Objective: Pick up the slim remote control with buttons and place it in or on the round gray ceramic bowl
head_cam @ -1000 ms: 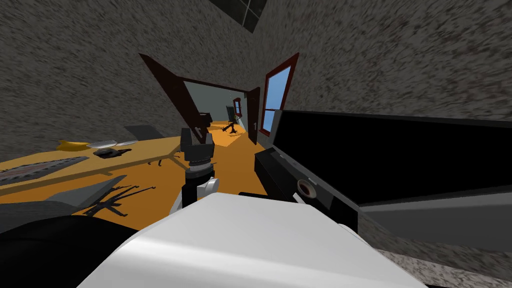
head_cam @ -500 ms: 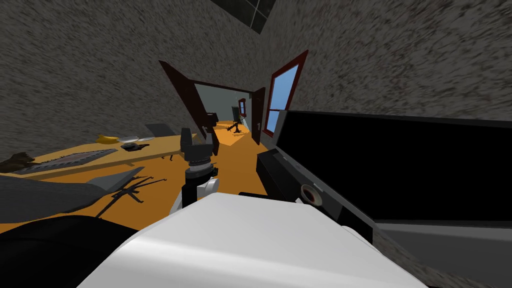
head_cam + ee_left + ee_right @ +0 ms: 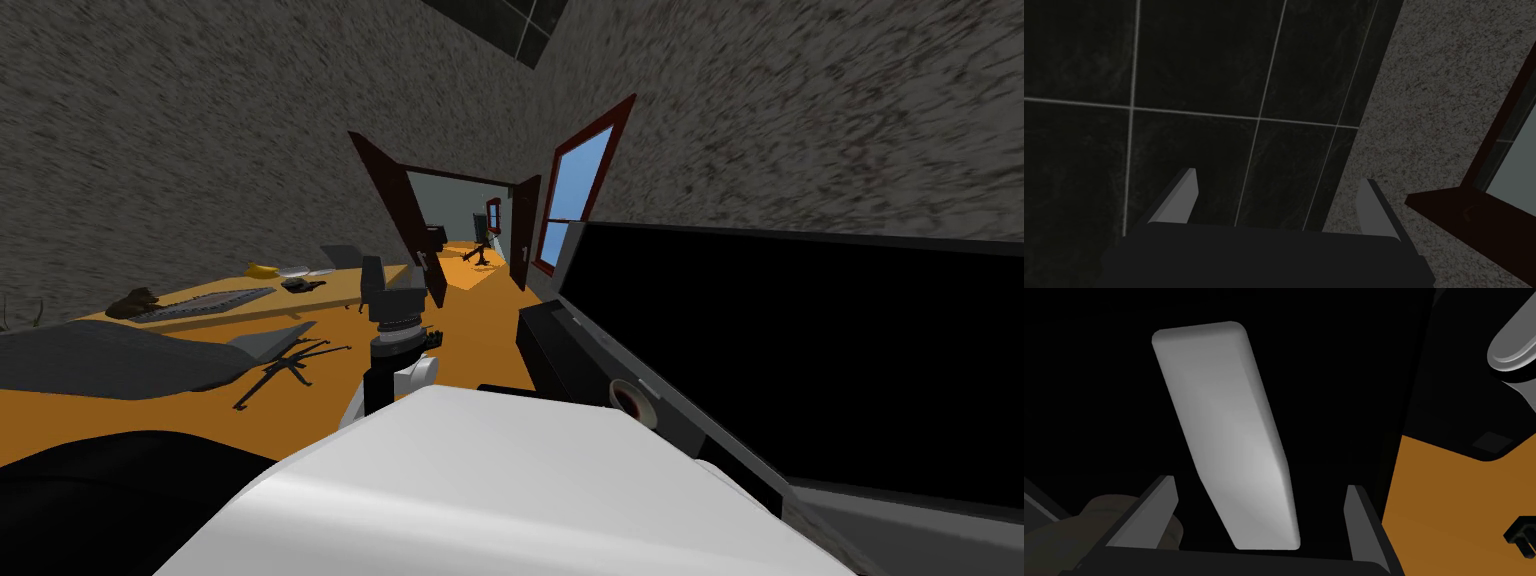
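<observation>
Right claw open astride slanted grey remote, left claw open, idle; closing off-square could twist the remote away.

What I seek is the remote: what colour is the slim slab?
Plain light grey slim slab; right wrist view.

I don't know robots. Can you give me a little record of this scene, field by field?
Remote: slim light grey remote control, lying on a black surface
Right gripper: open, fingers either side of the remote, not touching
Bowl: round grey bowl with dark inside, on a low black cabinet
Left gripper: open, empty, pointing up
</observation>
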You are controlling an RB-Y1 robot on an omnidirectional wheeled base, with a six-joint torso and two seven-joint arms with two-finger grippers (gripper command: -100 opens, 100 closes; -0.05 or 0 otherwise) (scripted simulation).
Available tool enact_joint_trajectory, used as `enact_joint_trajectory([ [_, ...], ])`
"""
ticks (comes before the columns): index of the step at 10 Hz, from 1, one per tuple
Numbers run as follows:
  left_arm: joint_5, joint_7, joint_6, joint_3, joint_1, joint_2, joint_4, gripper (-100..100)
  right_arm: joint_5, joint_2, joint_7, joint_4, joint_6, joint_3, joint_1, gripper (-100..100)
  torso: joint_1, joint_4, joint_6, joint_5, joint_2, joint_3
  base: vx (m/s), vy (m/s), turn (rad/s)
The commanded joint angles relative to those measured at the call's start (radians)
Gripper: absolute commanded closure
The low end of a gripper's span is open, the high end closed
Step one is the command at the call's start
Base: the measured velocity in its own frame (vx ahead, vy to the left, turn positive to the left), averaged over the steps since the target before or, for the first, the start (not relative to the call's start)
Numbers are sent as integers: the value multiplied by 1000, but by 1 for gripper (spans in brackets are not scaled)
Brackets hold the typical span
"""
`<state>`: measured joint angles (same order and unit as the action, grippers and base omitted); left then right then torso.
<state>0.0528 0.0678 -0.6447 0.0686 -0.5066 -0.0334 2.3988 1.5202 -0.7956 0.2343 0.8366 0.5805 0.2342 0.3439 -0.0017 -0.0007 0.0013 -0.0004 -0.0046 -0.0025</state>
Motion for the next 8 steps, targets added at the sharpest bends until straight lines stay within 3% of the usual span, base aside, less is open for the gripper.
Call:
enact_joint_trajectory([
  [1, 0, 0, 0, 0, 0, 0, 0, 0, 50, -8, 12, -50, 15, 17, -14, -100, 0, 0, 0, 0, 0, 0, 22, -26, 183],
  [6, 0, 0, 0, 0, 0, 0, 0, 0, 139, 4, 26, -134, 37, 53, -39, -100, 2, 0, 1, 0, 0, 0, 27, -3, 112],
  [7, 0, 0, 0, 0, 0, 0, 0, 0, 126, -1, 22, -127, 35, 46, -34, -100, 2, 0, 0, 0, -2, -1, 29, 6, 26],
  [8, 0, 0, 0, 0, 0, 0, 0, 0, 127, 0, 20, -129, 37, 46, -35, 0, 2, 0, 1, 0, -1, -1, 0, 0, 0],
])
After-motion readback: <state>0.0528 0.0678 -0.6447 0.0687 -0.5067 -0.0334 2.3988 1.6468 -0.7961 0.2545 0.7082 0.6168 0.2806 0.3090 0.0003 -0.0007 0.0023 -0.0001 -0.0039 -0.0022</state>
